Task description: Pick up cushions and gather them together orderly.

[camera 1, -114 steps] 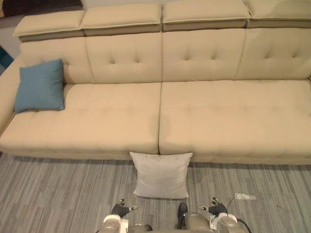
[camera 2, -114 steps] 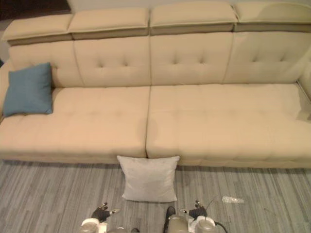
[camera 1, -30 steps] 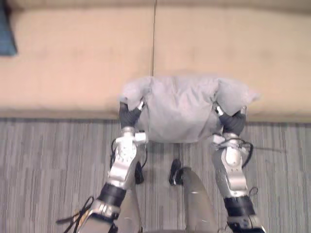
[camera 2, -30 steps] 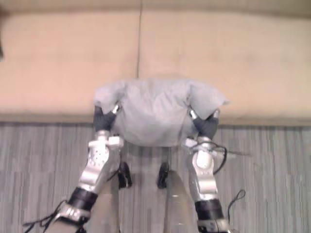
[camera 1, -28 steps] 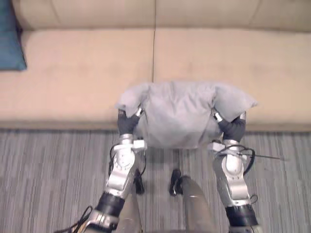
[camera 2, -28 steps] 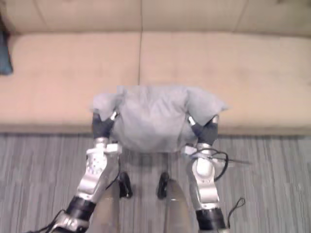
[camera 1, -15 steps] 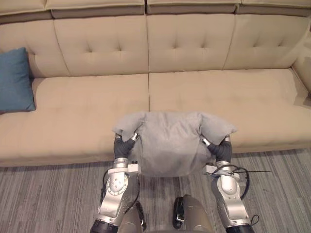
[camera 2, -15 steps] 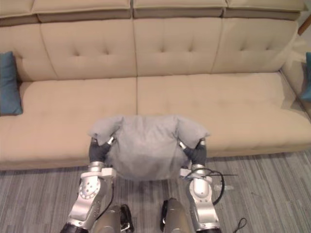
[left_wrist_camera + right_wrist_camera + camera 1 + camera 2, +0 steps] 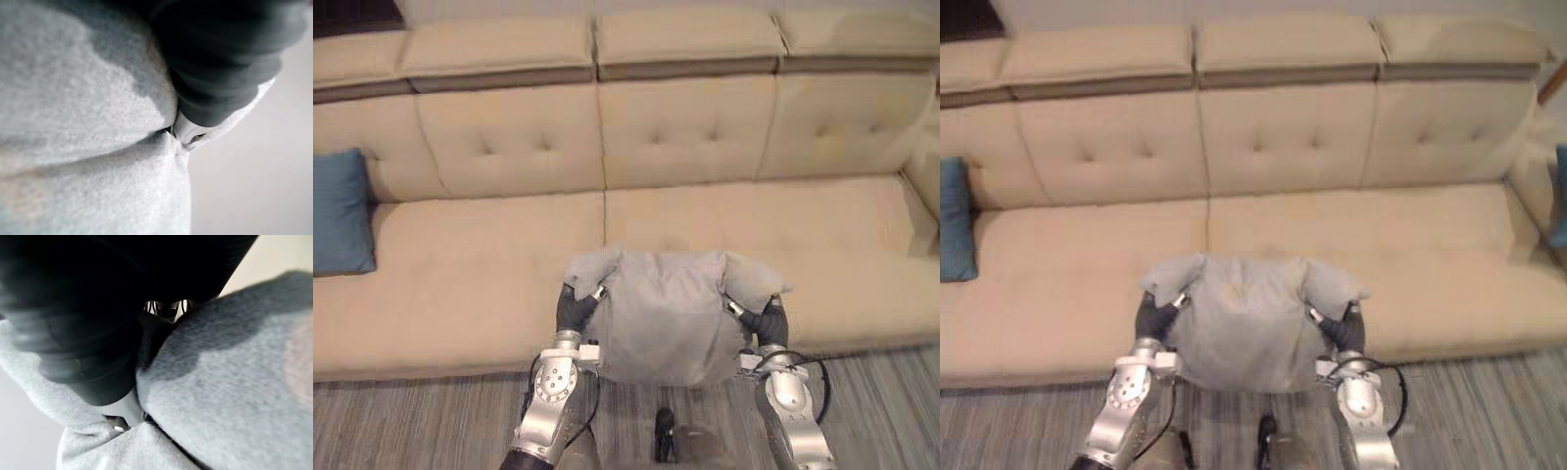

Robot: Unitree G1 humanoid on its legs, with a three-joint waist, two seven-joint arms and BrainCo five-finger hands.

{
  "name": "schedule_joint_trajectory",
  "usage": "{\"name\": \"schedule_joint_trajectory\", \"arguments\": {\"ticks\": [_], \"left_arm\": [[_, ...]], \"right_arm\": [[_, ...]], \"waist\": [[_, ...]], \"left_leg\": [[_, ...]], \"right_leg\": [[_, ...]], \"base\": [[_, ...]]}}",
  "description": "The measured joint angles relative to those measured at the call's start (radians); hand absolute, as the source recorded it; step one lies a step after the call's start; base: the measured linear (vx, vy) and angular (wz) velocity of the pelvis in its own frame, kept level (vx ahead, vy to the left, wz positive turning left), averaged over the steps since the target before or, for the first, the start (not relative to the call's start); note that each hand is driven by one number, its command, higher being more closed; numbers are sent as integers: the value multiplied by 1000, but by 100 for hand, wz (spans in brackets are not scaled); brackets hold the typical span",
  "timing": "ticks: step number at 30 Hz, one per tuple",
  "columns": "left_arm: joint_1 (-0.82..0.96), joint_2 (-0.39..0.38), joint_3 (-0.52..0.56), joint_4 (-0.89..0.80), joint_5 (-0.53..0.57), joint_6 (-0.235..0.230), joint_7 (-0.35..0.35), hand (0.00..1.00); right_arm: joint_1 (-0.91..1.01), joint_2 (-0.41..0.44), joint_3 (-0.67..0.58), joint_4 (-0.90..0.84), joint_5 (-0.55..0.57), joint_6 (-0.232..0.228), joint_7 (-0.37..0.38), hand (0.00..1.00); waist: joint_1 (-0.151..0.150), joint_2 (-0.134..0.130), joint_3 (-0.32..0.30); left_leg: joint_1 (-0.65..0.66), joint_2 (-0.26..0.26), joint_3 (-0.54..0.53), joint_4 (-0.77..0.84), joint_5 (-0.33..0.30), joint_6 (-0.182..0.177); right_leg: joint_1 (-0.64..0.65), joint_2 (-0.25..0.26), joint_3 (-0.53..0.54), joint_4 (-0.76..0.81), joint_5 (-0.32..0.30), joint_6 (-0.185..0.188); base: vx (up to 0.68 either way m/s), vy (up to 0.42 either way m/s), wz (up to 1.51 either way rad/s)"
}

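A light grey cushion (image 9: pixel 664 315) hangs in front of me above the sofa's front edge, held by its two sides. My left hand (image 9: pixel 576 308) is shut on its left side, with the cloth bunched over the fingers. My right hand (image 9: pixel 767 322) is shut on its right side in the same way. In the left wrist view the grey cushion (image 9: pixel 83 127) folds around a fingertip (image 9: pixel 188 132) beside the dark cover. The right wrist view has the cushion (image 9: pixel 234 382) pressed against that hand. A blue cushion (image 9: pixel 338 211) leans upright at the sofa's far left end.
The long beige sofa (image 9: pixel 489 264) spans the view, its seat bare between the blue cushion and the right end. Another blue thing (image 9: pixel 1559 196) stands at the far right edge. Grey striped carpet (image 9: pixel 401 421) lies in front of the sofa.
The whole view has tilted up, so more of the sofa's back shows. Both hands have kept their hold on the grey cushion, which stays raised in front of me.
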Motion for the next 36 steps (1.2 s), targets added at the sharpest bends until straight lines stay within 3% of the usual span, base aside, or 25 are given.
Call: {"name": "schedule_joint_trajectory", "arguments": {"ticks": [2, 3, 4, 5, 6, 8, 13, 18, 20, 23, 30, 36], "left_arm": [[2, -23, -1, -13, 0, 0, -8, 100], [3, -38, -3, -13, 0, 1, -19, 100], [5, -54, -11, -13, 0, 1, -21, 100], [2, -50, -16, -9, 0, 1, -21, 100], [-1, -37, -19, -6, 1, 5, -20, 100], [5, -5, -25, -6, 1, 5, -20, 100], [-2, 29, -33, -6, 1, 5, -20, 100], [-58, 58, -43, 6, 2, 8, -9, 100], [-126, 63, -43, 21, 2, 8, 26, 100], [-296, 71, -25, 84, 2, 7, 87, 100], [-671, 115, -10, 205, 24, 4, 236, 100], [-1065, 159, 57, 458, 24, -2, 328, 100]], "right_arm": [[-1, -1, -22, -18, 0, 0, 0, 100], [0, -6, -32, -18, 0, 0, 0, 100], [1, -22, -41, -18, 0, -1, 0, 100], [-8, -30, -46, 1, -2, -1, 0, 100], [-9, -10, -52, 23, -2, 1, 0, 100], [-11, 28, -57, 72, -8, 3, 3, 100], [-54, 42, -56, 157, -13, 13, 3, 100], [-176, 20, -56, 229, -17, 14, -13, 100], [-260, 2, -53, 259, -26, 14, -41, 100], [-437, -16, -51, 306, -53, 20, -96, 100], [-721, -45, -66, 308, -176, 53, -254, 100], [-1101, -86, -86, 455, -301, 75, -403, 100]], "waist": [[0, 18, -10], [-4, 30, -19], [-4, 54, -38], [-5, 62, -51], [-14, 42, -57], [-3, 0, -73], [-13, -5, -78], [-26, -4, -76], [-26, -2, -74], [-22, 3, -43], [4, 4, -8], [2, 29, 38]], "left_leg": [[3, -7, 32, -175, 11, 16], [17, -25, 31, -288, 47, 21], [40, -54, 7, -450, 169, 8], [66, -77, -23, -528, 174, -50], [85, -109, -24, -565, 196, -41], [133, -171, -6, -664, 227, -26], [187, -233, 5, -791, 278, -4], [185, -243, 7, -863, 319, 0], [149, -241, 7, -877, 338, 3], [73, -234, 14, -902, 378, 11], [-97, -230, 19, -904, 423, 24], [-225, -235, 12, -944, 492, 33]], "right_leg": [[18, -20, -7, -4, -10, 17], [26, -27, -15, 0, -19, 33], [23, -25, -20, 10, -37, 61], [23, -27, -15, 17, -50, 82], [24, -49, -11, 13, -51, 93], [30, -92, 2, -10, -49, 113], [60, -124, 11, -93, -12, 145], [42, -114, 26, -144, 30, 143], [-5, -109, 34, -142, 42, 141], [-99, -97, 52, -134, 77, 140], [-326, -98, 69, -23, 77, 142], [-499, -98, 68, 45, 80, 141]], "base": [[126, 144, 15], [89, 193, 26], [135, 314, 22], [137, 291, 30], [127, 251, 28], [93, 132, 13], [52, 86, 0], [4, 27, -11], [-58, 19, -13], [-93, 20, -17], [-84, 18, -4], [-63, 15, 4]]}}
